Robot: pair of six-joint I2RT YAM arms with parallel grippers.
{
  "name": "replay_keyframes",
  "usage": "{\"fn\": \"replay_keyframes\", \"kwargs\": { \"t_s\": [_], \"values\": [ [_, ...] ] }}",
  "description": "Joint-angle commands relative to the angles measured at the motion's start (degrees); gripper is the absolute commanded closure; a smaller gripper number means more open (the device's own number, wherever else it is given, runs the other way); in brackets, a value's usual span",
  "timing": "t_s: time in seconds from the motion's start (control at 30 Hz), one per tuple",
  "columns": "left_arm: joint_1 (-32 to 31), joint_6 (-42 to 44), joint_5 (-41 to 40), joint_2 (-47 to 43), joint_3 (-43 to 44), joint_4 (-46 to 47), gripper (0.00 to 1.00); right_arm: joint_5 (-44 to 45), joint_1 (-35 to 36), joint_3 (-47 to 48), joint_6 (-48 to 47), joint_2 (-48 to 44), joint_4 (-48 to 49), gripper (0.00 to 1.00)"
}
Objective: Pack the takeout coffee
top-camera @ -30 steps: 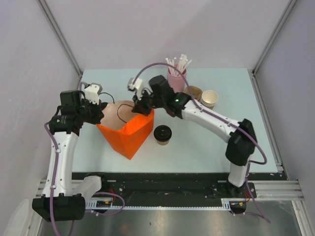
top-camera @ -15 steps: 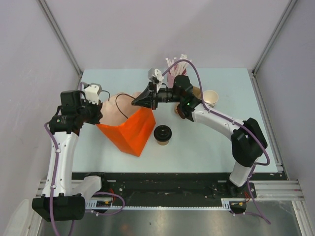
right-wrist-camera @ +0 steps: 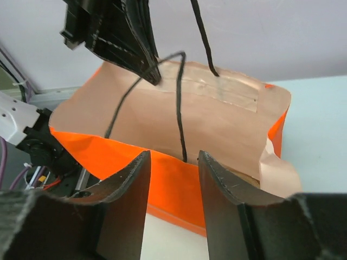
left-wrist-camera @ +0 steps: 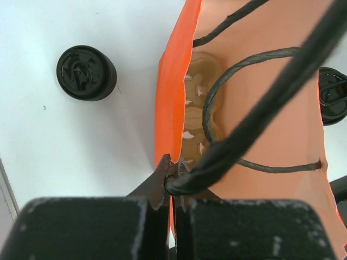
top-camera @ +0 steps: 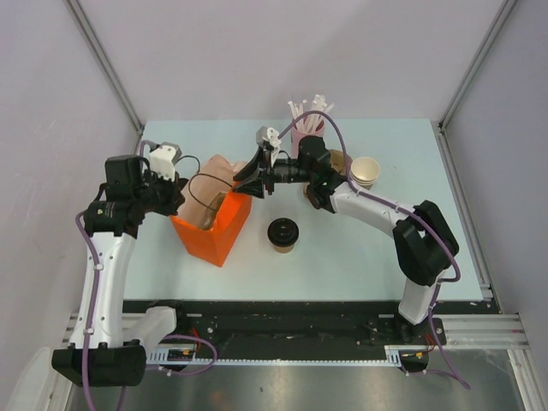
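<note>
The takeout coffee, a small brown cup with a black lid, stands on the table just right of the orange paper bag. In the left wrist view the coffee is outside the bag's orange wall. My left gripper is shut on the bag's left rim and its black cord handle. My right gripper is open at the bag's right rim, and the orange edge lies in front of its spread jaws. A moulded-pulp carrier lies inside the bag.
A pink cup of white straws stands at the back of the table. Beside it are a brown cup and stacked pale-rimmed paper cups. The right arm reaches across the table behind the coffee.
My right gripper has opened and let go of the bag's right rim. The bag has shifted left and its mouth now is narrower. The left gripper keeps its hold.
</note>
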Motion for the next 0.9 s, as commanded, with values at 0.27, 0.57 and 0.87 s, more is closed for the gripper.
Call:
{"fn": "replay_keyframes", "kwargs": {
  "t_s": [0.27, 0.57, 0.87],
  "values": [
    [-0.60, -0.36, 1.49, -0.92, 1.35, 0.28, 1.00, 42.22, 5.39, 2.00, -18.48, -15.78, -49.05, 0.06],
    [-0.68, -1.33, 1.76, -0.74, 1.00, 0.28, 1.00, 64.12, 8.99, 1.92, 3.74, -16.14, -75.39, 0.10],
    [-1.12, -1.94, -0.17, -1.71, 0.73, 0.28, 1.00, 69.15, 12.86, 0.25, 24.32, -14.83, -76.63, 0.39]
  ]
}}
